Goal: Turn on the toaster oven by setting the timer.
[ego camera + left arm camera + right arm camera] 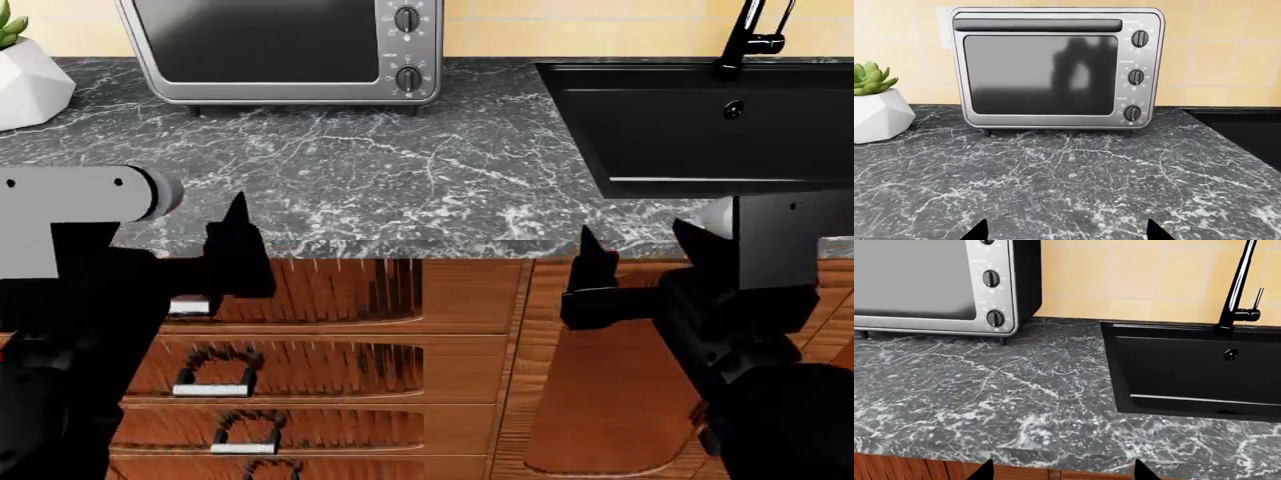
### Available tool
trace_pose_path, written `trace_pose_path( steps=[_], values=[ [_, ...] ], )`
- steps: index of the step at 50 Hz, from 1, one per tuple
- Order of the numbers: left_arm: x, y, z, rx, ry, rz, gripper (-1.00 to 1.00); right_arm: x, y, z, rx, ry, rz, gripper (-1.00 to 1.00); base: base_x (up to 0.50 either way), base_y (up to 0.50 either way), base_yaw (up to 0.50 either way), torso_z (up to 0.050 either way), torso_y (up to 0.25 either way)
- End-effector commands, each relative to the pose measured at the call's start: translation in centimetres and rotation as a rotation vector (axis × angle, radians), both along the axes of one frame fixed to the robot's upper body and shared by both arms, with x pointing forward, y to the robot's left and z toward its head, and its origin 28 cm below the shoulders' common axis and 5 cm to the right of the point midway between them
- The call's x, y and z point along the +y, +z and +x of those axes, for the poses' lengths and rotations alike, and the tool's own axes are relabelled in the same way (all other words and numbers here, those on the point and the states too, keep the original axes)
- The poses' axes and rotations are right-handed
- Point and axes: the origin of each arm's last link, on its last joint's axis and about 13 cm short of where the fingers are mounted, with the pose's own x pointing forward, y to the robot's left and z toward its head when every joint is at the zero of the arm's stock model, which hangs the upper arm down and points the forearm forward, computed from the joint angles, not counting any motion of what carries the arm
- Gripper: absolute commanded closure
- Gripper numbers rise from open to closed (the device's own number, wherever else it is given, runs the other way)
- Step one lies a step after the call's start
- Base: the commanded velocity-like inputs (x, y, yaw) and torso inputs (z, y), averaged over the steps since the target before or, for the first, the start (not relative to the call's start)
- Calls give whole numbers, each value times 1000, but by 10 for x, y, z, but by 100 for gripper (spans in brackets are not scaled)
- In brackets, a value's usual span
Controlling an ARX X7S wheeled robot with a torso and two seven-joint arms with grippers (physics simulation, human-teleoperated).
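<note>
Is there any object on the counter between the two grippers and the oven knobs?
Nothing visible. The counter between the left gripper, the right gripper and the oven is bare marble. The plant stands off to the oven's left, the sink to its right; neither lies on a straight path to the knobs.

Kitchen: marble counter (400,170), sink (694,120), toaster oven (1054,70)

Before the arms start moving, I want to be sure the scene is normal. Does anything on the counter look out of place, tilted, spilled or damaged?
Nothing stands out. The toaster oven stands level at the back of the counter with its door closed, the potted succulent sits upright beside it, and no spill or damage shows.
</note>
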Motion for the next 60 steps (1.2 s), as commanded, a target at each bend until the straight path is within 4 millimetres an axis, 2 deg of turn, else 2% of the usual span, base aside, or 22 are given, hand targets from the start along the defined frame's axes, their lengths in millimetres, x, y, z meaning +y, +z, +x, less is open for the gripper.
trace_pose_path(
  steps=[1, 15, 60],
  values=[
    [6, 15, -8, -20, 37, 9, -100, -7, 22, -4, -37, -27, 23, -100, 0, 0, 0, 0, 0],
    [9, 25, -13, -72, 52, 23, -100, -9, 39, -6, -94, -35, 55, -100, 0, 0, 0, 0, 0],
    [7, 24, -14, -77, 38, 29, -100, -9, 37, -6, -107, -29, 51, -100, 0, 0, 0, 0, 0]
  ],
)
